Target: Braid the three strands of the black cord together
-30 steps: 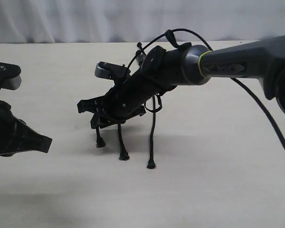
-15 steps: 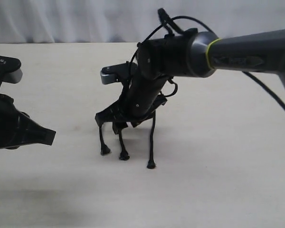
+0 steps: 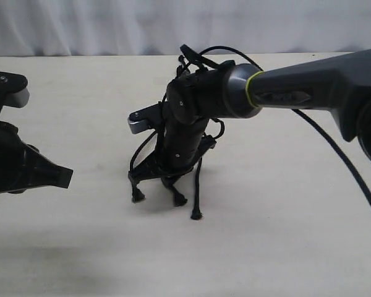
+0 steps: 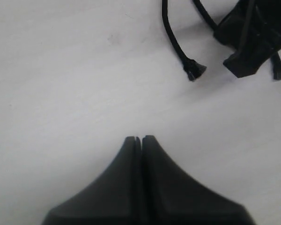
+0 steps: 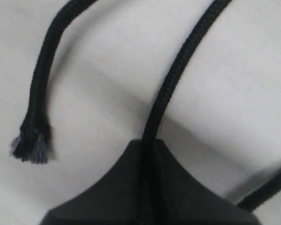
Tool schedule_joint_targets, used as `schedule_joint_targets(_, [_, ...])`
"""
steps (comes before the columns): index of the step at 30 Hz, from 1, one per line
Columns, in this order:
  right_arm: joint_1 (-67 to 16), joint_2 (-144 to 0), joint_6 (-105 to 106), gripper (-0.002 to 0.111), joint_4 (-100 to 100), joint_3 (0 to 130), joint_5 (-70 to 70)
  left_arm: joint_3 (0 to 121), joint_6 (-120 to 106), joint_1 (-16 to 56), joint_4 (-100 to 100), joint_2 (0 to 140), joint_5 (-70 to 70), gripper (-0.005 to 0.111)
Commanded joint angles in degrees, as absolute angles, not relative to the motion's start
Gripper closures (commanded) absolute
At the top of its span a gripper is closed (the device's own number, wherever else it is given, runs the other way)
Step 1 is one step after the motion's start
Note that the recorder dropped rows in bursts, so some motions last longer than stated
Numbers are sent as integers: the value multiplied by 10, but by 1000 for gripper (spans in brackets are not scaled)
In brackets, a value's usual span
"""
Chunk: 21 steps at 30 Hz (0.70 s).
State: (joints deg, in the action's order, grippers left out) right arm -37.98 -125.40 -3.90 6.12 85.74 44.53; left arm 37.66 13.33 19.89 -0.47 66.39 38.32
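Observation:
The black cord lies on the pale table under the right arm, and its bound head just shows beyond that arm. The three strands end in knotted tips: left tip (image 3: 137, 197), middle tip (image 3: 180, 200), right tip (image 3: 197, 215). My right gripper (image 3: 156, 177) points down over them. It is shut on one strand (image 5: 178, 70), which runs out between its fingertips (image 5: 147, 143). A second strand's frayed tip (image 5: 33, 145) lies beside it. My left gripper (image 3: 55, 176) is shut and empty (image 4: 138, 139), well apart from the nearest strand tip (image 4: 194, 72).
The right arm's glossy cable (image 3: 334, 154) loops over the wrist and trails to the right above the table (image 3: 284, 247). A white curtain (image 3: 111, 25) closes the back. The right gripper's black fingers (image 4: 248, 51) show in the left wrist view.
The right arm has swung its gripper down to point almost straight at the table, carrying the middle strand's tip a little to the right. The left arm has edged slightly right.

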Motion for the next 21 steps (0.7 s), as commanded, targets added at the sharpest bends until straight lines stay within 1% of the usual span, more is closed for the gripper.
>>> schedule_joint_targets(1, [-352,-1204,-29,104,48,852,473,382,136,201,-12,665,378,107])
schedule_joint_targets(8, [-267,-1178,-4,104,49,848,539,382,136,201,-12,665,391,107])
schedule_joint_targets(14, [-200,-1178,-16,104,49,788,521,382,136,201,-12,674,399,107])
schedule_joint_targets(17, [-173,-1178,-8,103,86,757,510,384,128,201,-12,692,393,107])
schedule_joint_targets(19, [-168,-1178,24,94,122,746,510,390,112,201,-35,709,392,107])
schedule_joint_targets(21, [-168,-1178,26,81,127,743,512,403,85,211,-62,732,382,107])
